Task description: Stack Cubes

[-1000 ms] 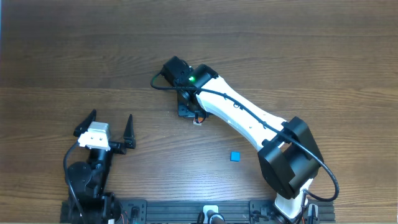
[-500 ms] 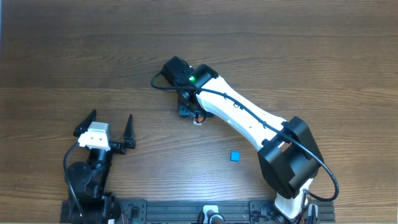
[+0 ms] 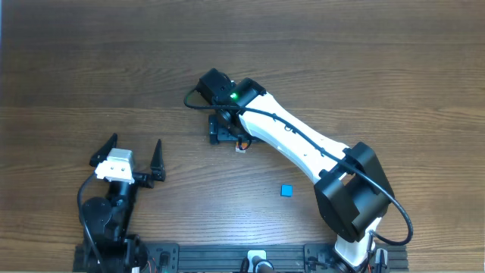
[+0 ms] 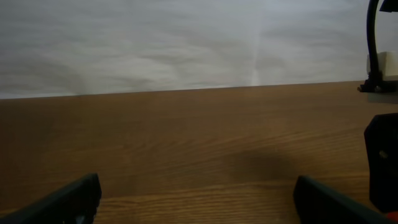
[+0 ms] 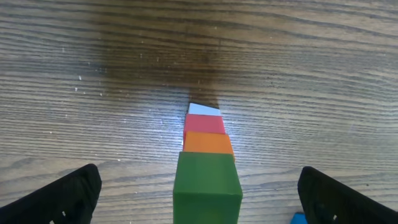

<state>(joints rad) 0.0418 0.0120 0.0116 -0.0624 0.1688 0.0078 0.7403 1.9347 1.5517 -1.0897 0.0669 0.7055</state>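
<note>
Right pincer (image 5: 199,169) is spread wide, nothing is gripped. Stack (image 5: 208,148) is found straight under it, centred between its fingers (image 5: 68,196) and touched by neither.

Stack order as read from the right wrist view, top down: green cube (image 5: 207,186), orange cube (image 5: 211,140), red cube (image 5: 204,124), white cube (image 5: 203,110) on the table (image 3: 379,61). Each cube is seated on the one below, and the edges are roughly lined up.

In the top view the right pincer (image 3: 226,130) is held over the stack and most of it is covered by the wrist. Just an orange patch and a pale sliver (image 3: 241,147) are seen at the pincer's edge, so the full order is resolved from the wrist view alone.

Blue cube (image 3: 286,190) is lying alone on the table, well apart from the right pincer, back toward that arm's base. A corner of it (image 5: 298,218) is caught just beside one finger in the right wrist view.

Left pincer (image 3: 136,144) is also spread and empty, parked well apart from the stack and from the blue cube. Ahead of the left pincer (image 4: 196,180), bare wood and a white wall (image 4: 186,43) are seen. A dark shape (image 4: 380,158) is cut off at the frame edge and cannot be identified.
</note>
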